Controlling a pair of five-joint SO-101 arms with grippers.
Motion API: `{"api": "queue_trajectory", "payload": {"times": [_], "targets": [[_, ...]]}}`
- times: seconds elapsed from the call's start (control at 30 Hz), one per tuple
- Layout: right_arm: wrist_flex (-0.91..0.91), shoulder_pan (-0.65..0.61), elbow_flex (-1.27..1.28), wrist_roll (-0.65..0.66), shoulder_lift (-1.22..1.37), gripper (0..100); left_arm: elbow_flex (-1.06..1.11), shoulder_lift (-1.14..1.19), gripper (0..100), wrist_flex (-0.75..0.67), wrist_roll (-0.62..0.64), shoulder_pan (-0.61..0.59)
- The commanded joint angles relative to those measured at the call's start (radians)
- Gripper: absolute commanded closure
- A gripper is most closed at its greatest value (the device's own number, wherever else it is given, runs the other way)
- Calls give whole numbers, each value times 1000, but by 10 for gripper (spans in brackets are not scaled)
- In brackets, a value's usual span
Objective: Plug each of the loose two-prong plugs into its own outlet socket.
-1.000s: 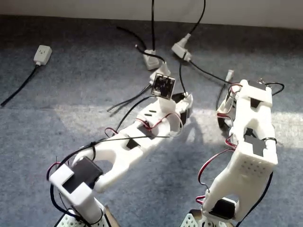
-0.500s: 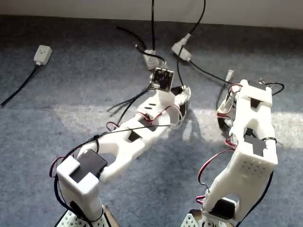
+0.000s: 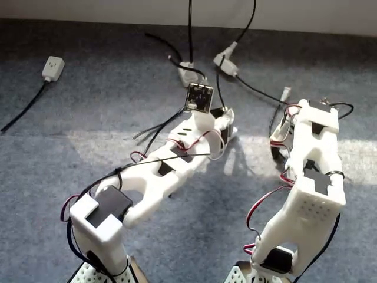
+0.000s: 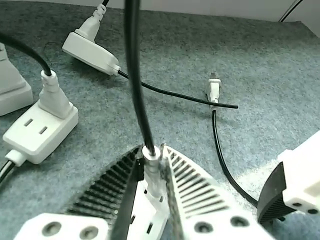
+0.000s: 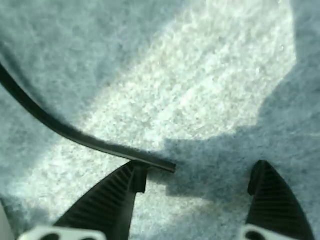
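My left gripper (image 4: 150,156) is shut on a white plug, whose black cable (image 4: 135,75) runs away from the fingers. In the high view the left gripper (image 3: 228,119) is at the table's middle, just short of the cluster of cords. A loose two-prong plug (image 4: 214,90) lies on the carpet ahead and to the right, also seen as the small plug (image 3: 286,93). A white socket (image 4: 39,129) lies close by. My right gripper (image 5: 197,175) stands open just above the carpet, a black cable (image 5: 65,131) ending by one finger.
A white plug joined to a socket (image 3: 225,61) and a further socket (image 3: 188,74) lie at the back. One more white socket (image 3: 53,68) sits far left on its cord. The right arm (image 3: 312,165) stands folded at the right. Grey carpet covers the table.
My left arm has stretched farther toward the back of the table, carrying the held plug nearer the cords. The right arm has kept still.
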Motion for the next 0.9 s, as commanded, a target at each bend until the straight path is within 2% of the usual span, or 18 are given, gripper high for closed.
{"api": "queue_trajectory", "payload": {"times": [0.0,0.87], "targets": [[-18,28,-2,8,4,684,-12,-8,993,49,-3,-2],[-16,28,-2,5,5,684,-12,-16,993,58,-9,41]]}}
